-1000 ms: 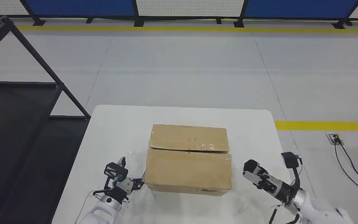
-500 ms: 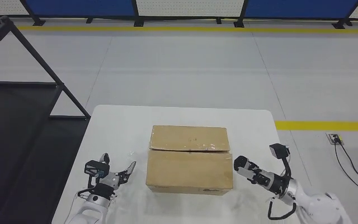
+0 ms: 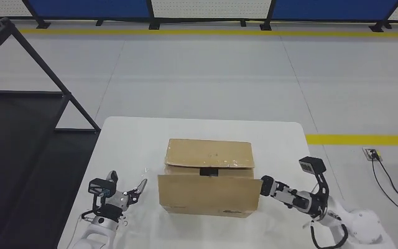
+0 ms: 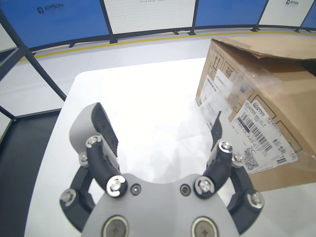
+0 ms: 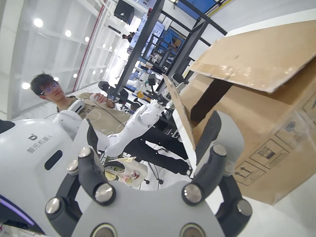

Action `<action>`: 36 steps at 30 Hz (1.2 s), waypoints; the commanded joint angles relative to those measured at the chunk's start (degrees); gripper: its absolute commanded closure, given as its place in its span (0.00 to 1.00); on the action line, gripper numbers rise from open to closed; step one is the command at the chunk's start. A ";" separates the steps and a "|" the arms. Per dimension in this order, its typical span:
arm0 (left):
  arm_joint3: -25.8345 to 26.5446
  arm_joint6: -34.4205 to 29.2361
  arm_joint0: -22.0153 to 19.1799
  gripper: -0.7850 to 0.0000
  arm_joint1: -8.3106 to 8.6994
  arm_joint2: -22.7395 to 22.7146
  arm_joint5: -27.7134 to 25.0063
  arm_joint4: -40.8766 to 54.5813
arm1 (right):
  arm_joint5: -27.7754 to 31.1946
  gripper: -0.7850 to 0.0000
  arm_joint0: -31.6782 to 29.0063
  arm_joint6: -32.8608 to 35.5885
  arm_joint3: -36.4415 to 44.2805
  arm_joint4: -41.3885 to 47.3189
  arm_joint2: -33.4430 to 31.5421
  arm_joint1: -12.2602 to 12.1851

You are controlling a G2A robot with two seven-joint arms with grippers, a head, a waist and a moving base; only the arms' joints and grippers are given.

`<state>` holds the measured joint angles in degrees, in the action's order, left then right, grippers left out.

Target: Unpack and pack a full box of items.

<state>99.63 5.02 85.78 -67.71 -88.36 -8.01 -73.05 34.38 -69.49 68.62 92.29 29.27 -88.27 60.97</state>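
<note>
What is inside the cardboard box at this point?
The cardboard box shows only a dark gap between its raised near flap and far flap. Any contents are hidden under the flaps.

White table (image 3: 124,140) under the left gripper (image 4: 158,117), black frame (image 3: 62,103) beyond it; past the right gripper (image 3: 266,185), maybe a floor socket (image 3: 371,153).

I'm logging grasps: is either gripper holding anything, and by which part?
Nothing is clamped. The left gripper is open beside the box. The right gripper is open around the end of the raised near flap, not pinching it.
</note>
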 commanded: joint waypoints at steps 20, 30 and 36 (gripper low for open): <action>1.78 1.61 -0.43 0.00 -0.21 1.76 -3.66 -0.70 | 4.74 0.00 -13.43 -3.44 14.77 -13.33 3.13 -8.96; 6.42 3.27 5.04 0.00 1.88 -2.92 -30.73 -2.40 | 9.37 0.00 -11.41 -8.09 6.79 -14.47 8.23 -12.06; 5.96 2.71 5.62 0.00 2.93 -4.17 -39.53 -7.30 | 10.55 0.00 -9.35 -9.26 5.02 -13.06 10.76 -13.01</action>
<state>105.88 7.60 91.39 -64.88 -92.59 -46.67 -79.91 44.75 -79.08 59.53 97.43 16.13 -77.77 48.10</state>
